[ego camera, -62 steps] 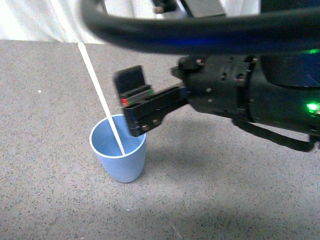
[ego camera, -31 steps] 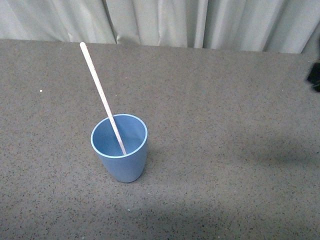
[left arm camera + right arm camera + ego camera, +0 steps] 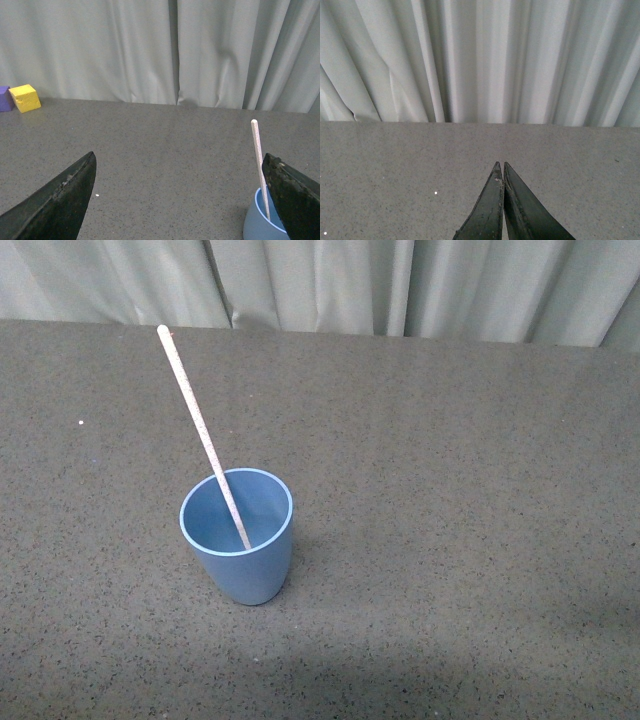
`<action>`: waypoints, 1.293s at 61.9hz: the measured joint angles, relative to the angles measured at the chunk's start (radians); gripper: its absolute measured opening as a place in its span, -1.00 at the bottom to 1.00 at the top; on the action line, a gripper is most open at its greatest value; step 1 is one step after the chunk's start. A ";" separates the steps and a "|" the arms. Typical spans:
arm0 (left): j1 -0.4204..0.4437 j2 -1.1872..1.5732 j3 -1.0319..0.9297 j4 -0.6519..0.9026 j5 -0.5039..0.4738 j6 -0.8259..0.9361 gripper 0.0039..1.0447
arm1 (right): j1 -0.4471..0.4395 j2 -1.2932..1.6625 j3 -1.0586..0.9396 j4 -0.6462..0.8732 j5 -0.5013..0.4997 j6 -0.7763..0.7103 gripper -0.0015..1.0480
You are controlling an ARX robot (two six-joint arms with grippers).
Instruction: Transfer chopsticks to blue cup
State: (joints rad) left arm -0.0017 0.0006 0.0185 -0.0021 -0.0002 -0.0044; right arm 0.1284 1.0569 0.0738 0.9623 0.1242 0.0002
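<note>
Well inside table (image 3: 450,540) edges: chopstick (image 3: 205,440) in blue cup (image 3: 238,558); left fingers (image 3: 60,200) wide, right fingers (image 3: 490,210) together, empty.

The left hand (image 3: 178,156) holds its jaws spread wide apart; the right hand (image 3: 501,165) has its jaws pressed together.

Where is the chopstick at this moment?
In the front view, the chopstick stands in the blue cup, left of centre on the table, leaning toward the back left.

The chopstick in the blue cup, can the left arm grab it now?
Probably yes: the left gripper is open, the chopstick sticks up from the blue cup off to the right, nothing blocking it.
</note>
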 joint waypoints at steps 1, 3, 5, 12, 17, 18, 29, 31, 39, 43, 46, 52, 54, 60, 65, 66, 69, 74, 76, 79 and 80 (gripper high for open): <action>0.000 0.000 0.000 0.000 0.000 0.000 0.88 | -0.005 -0.012 -0.003 -0.009 -0.003 0.000 -0.98; 0.000 0.000 0.000 0.000 0.000 0.000 0.88 | -0.016 -0.059 -0.016 -0.043 -0.013 0.000 -0.98; 0.000 0.000 0.000 0.000 0.000 0.000 0.88 | -0.022 -0.085 -0.022 -0.061 -0.019 0.000 -0.98; 0.000 0.000 0.000 0.000 0.000 0.000 0.88 | -0.052 -0.179 -0.040 -0.134 -0.062 0.000 -0.98; 0.000 0.000 0.000 0.000 0.000 0.000 0.88 | -0.103 -0.238 -0.050 -0.185 -0.119 0.000 -0.98; 0.000 0.000 0.000 0.000 0.000 0.000 0.88 | -0.111 -0.254 -0.052 -0.198 -0.119 0.000 -0.98; 0.000 0.000 0.000 0.000 0.000 0.000 0.88 | -0.126 -0.391 -0.064 -0.317 -0.122 0.000 -0.98; 0.000 0.000 0.000 0.000 0.000 0.000 0.88 | -0.126 -0.412 -0.065 -0.336 -0.122 0.000 -0.98; 0.000 0.000 0.000 0.000 0.000 0.000 0.88 | -0.126 -0.495 -0.069 -0.410 -0.123 0.000 -0.98; 0.000 0.000 0.000 0.000 0.000 0.000 0.88 | -0.126 -0.528 -0.069 -0.440 -0.123 0.000 -0.98; 0.000 0.000 0.000 0.000 0.000 0.000 0.88 | -0.126 -0.556 -0.069 -0.466 -0.123 0.000 -0.98; 0.000 0.000 0.000 0.000 0.000 0.000 0.88 | -0.126 -0.606 -0.069 -0.513 -0.123 0.000 -0.98; 0.000 0.000 0.000 0.000 0.000 0.000 0.88 | -0.126 -0.622 -0.069 -0.529 -0.123 0.000 -0.98; 0.000 0.000 0.000 0.000 0.000 0.000 0.88 | -0.126 -0.682 -0.069 -0.586 -0.123 0.000 -0.98; 0.000 0.000 0.000 0.000 0.000 0.000 0.88 | -0.126 -0.731 -0.069 -0.634 -0.123 0.000 -0.98; 0.000 0.000 0.000 0.000 0.000 0.000 0.88 | -0.126 -0.739 -0.069 -0.641 -0.123 0.000 -0.98; 0.000 0.000 0.000 0.000 0.000 0.000 0.88 | -0.126 -0.761 -0.069 -0.664 -0.123 0.000 -0.98; 0.000 0.000 0.000 0.000 0.000 0.000 0.88 | -0.126 -0.802 -0.069 -0.703 -0.123 0.000 -0.98; 0.000 0.000 0.000 0.000 0.000 0.000 0.88 | -0.126 -0.816 -0.069 -0.717 -0.123 0.000 -0.98; 0.000 0.000 0.000 0.000 0.000 0.000 0.88 | -0.126 -0.829 -0.069 -0.731 -0.123 0.000 -0.98; 0.000 0.000 0.000 0.000 0.000 0.000 0.88 | -0.126 -0.832 -0.069 -0.734 -0.123 0.000 -0.98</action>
State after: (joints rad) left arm -0.0017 0.0006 0.0185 -0.0021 -0.0002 -0.0044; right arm 0.0025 0.2253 0.0044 0.2287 0.0010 0.0002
